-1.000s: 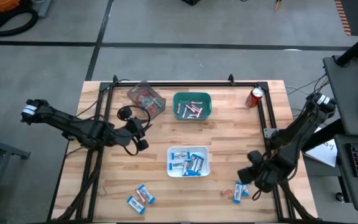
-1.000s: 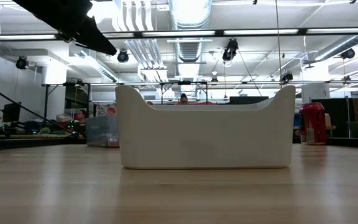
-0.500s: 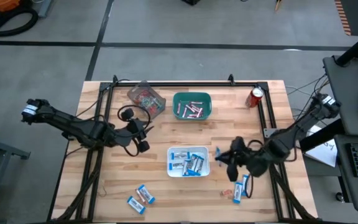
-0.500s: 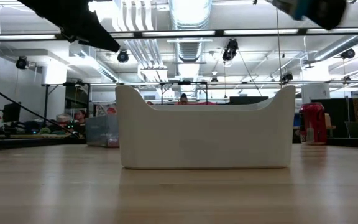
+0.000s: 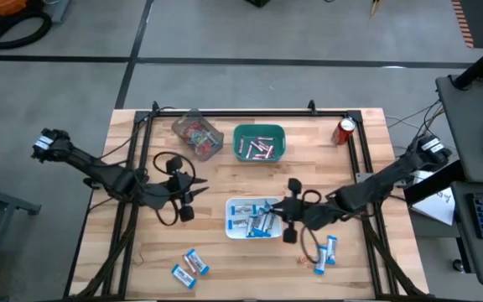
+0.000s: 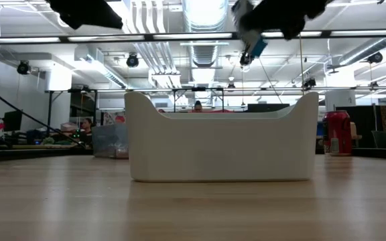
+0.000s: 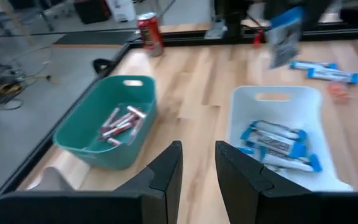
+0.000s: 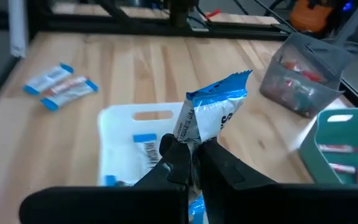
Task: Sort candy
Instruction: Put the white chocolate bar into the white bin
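Right gripper (image 8: 191, 163) pinching crinkly blue-and-white packet (image 8: 213, 112) over white bin (image 8: 114, 127)

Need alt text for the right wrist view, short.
The right claw is shut on a blue-and-white candy packet, held above a white bin of similar packets. Two more packets lie on the wooden table; a clear container and a teal bin stand beyond.

Two slim black jointed arms — looping black cables, white labels near their bases — matte dark fingers.
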Robot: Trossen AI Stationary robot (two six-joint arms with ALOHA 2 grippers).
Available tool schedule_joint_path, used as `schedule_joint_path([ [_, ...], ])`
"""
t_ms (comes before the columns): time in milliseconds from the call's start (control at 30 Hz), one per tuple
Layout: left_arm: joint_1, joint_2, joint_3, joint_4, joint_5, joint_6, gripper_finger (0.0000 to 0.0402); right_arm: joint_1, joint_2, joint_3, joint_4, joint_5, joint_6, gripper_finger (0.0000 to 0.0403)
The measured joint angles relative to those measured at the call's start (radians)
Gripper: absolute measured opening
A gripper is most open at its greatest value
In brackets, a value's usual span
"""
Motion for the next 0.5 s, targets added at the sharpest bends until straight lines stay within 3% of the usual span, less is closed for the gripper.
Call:
schedule_joint_path([
  [200,-0.057,-0.001,0.032,-0.018,0.076,-0.010,0.0080,-0.042,0.067,-0.001,0.027,-0.076,0.009,0.0021],
  [500,-0.099,0.002,0.038,-0.020,0.077,-0.053,0.0080,-0.072,0.080,-0.001,0.027,-0.106,0.038,0.0110],
])
